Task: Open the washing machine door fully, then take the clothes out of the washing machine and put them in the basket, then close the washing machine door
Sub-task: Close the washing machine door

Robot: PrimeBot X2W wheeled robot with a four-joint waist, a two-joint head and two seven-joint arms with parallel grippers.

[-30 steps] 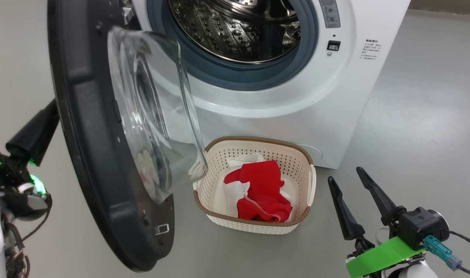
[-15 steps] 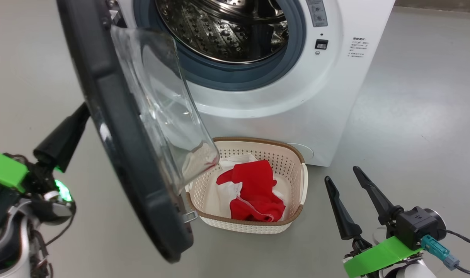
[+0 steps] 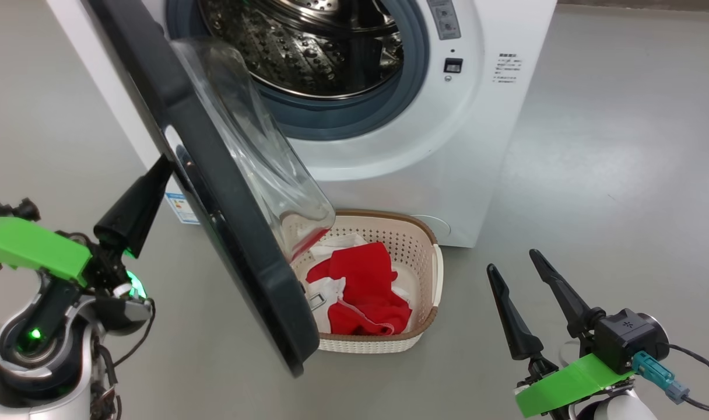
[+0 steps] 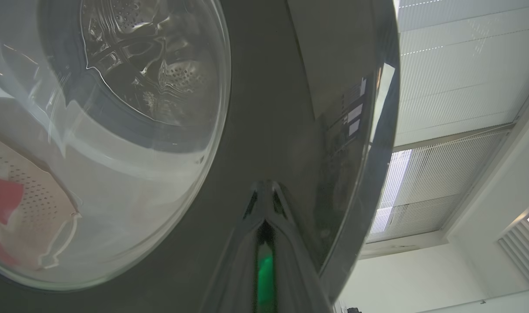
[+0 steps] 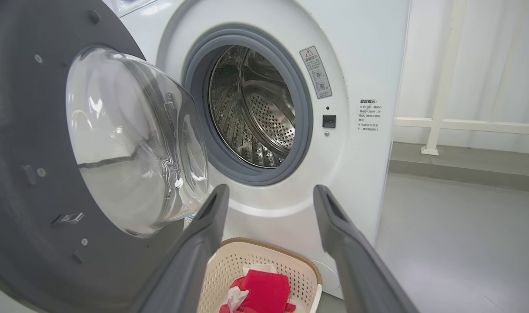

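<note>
Nearest to where I stand, the left claw (image 3: 156, 175) has its two dark fingers pressed together with nothing between them. Their tips rest against the glossy black outer face of the washing machine door (image 3: 232, 233), on the band between the window and the door's edge. The right claw (image 3: 513, 261) hangs over the bare grey floor (image 3: 622, 175), its fingers spread wide apart and empty, pointing toward the machine. The door stands partway open, angled out directly in front of the left claw's tips, and its clear glass bowl (image 3: 261, 157) bulges away from that claw toward the drum. Ahead of the right claw and off to its left, the basket (image 3: 427, 245) sits on the floor, its left side hidden behind the door's lower edge. The clothes (image 3: 360, 280) lie inside it in a red and white heap. Behind the basket, farther from both claws, the washing machine (image 3: 465, 146) shows its grey rubber ring (image 3: 343, 125) and steel drum (image 3: 308, 58).
</note>
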